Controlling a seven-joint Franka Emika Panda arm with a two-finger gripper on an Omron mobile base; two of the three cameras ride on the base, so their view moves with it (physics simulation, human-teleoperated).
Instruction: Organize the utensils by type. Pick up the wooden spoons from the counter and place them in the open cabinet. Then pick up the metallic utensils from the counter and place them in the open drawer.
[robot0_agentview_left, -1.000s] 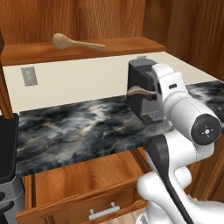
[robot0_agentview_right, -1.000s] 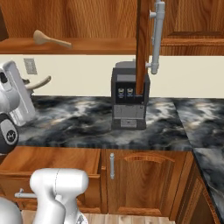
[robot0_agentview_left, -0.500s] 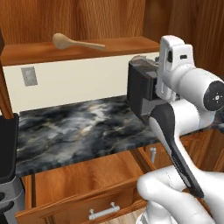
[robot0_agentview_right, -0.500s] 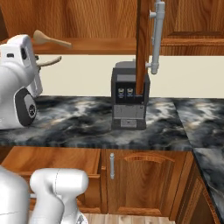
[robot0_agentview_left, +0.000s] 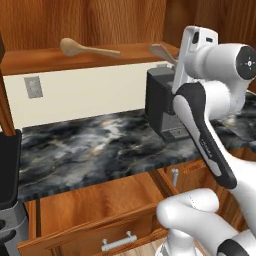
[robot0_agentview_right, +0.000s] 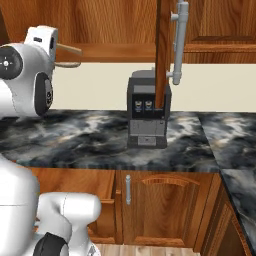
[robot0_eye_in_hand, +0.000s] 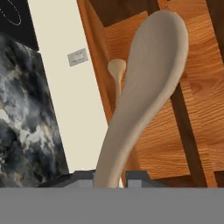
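Nearest, the hand (robot0_eye_in_hand: 110, 176) pinches a tan wooden spoon (robot0_eye_in_hand: 144, 87) by its handle, raised at cabinet-shelf height above the marbled table (robot0_agentview_left: 100, 150). It looks light, stiff, best held mid-handle. Farther back, another wooden spoon (robot0_agentview_left: 87, 48) lies on the cabinet shelf (robot0_agentview_left: 30, 60).

The lower handle of the large tan wooden spoon (robot0_eye_in_hand: 144, 87) drops behind the grey band at 6 o'clock in the hand view, so the dark finger tips (robot0_eye_in_hand: 136, 177) show as slivers and their contact cannot be read. In the left base view the white arm covers that spoon except its tip at 1 o'clock. The reddish-brown open drawer (robot0_agentview_left: 95, 207) is cut by the bottom edge. The black marbled counter (robot0_agentview_right: 100, 137) runs off the right side.
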